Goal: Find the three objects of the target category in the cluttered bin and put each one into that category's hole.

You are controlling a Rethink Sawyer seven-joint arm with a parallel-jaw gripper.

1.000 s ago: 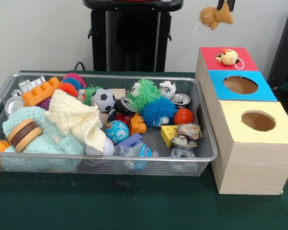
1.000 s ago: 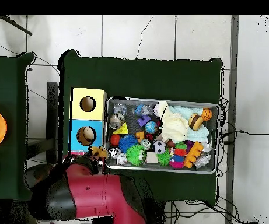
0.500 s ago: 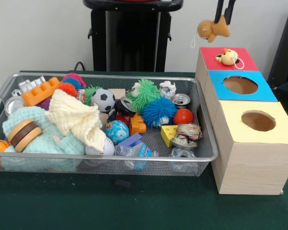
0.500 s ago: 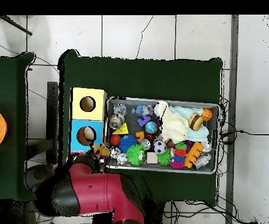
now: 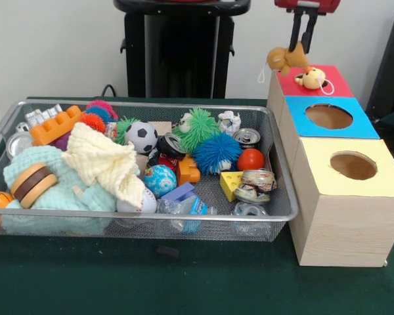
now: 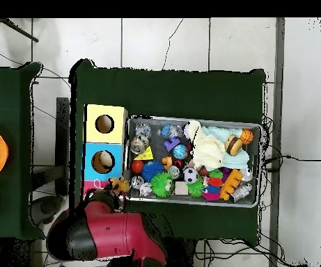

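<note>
Wire mesh bin, taken as the landmark, with its contents listed from left to right. At its left end lie a mint knitted cloth under a cream one, with an orange block behind them. Toward the middle sit a soccer ball, a globe ball, and green and blue spiky balls. At the right end are a red ball, a yellow wedge and a drink can.

Right of the bin stands a row of three boxes. The yellow-topped box is nearest the camera, then the blue-topped box, with the red-topped box farthest.

The gripper hangs over the red-topped box's left edge, its fingers clamped on a brown plush animal. The plush is held aloft, probably to line it up with that box's hole. A second small plush rests on the red top, apparently over the hole, so it may block entry.
</note>
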